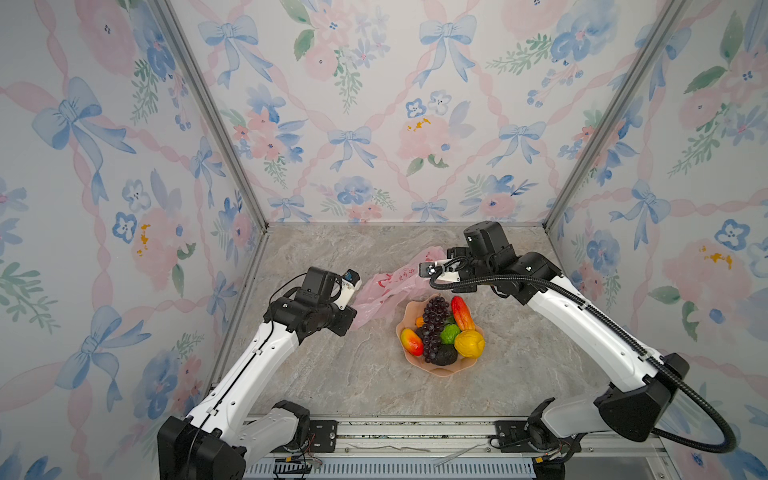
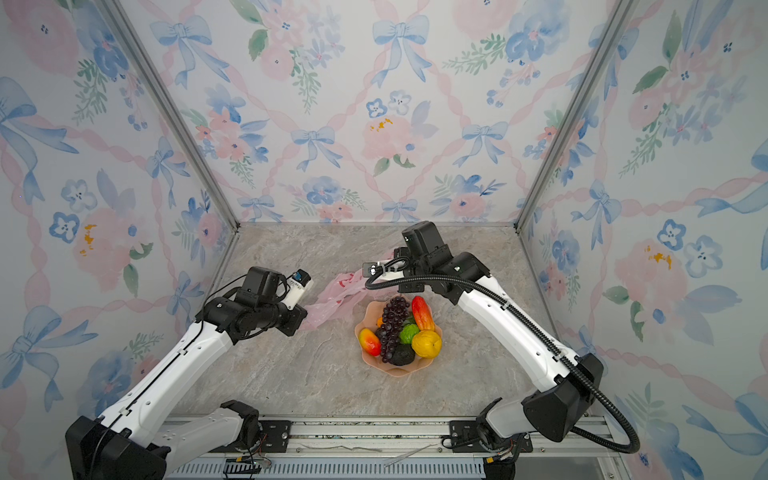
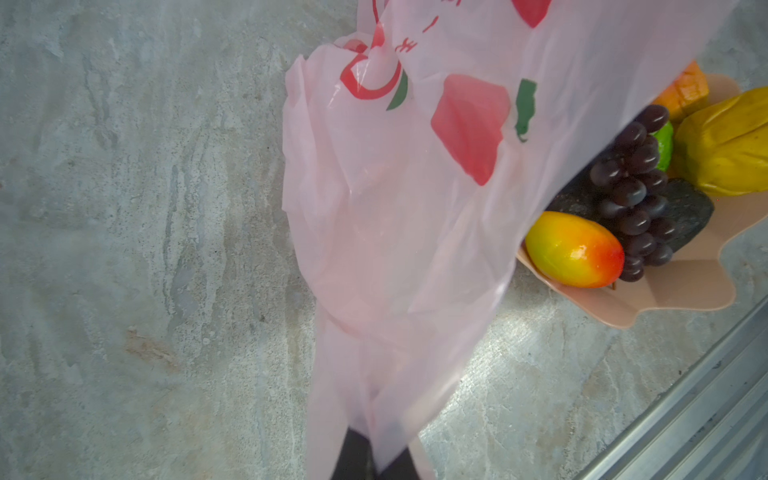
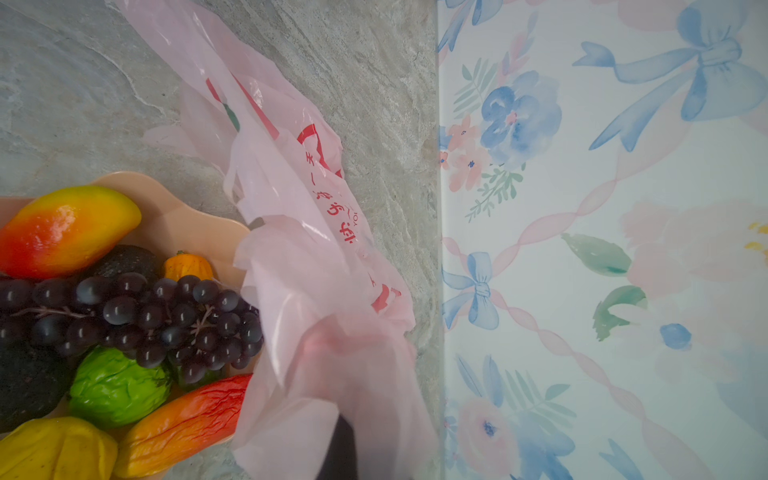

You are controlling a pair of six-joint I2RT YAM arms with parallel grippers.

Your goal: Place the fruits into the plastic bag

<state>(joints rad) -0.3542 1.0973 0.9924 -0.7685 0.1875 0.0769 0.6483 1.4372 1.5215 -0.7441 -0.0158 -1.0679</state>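
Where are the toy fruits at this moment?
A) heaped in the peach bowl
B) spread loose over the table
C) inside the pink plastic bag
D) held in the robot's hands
A: the grape bunch and the lemon, with the rest around them, lie heaped in the peach bowl, and no fruit shows through the plastic bag beside it.

Eight fruits (image 1: 469, 344) in view, one bowl (image 1: 455, 368), one plastic bag (image 1: 386, 286), two arms (image 1: 257, 365)
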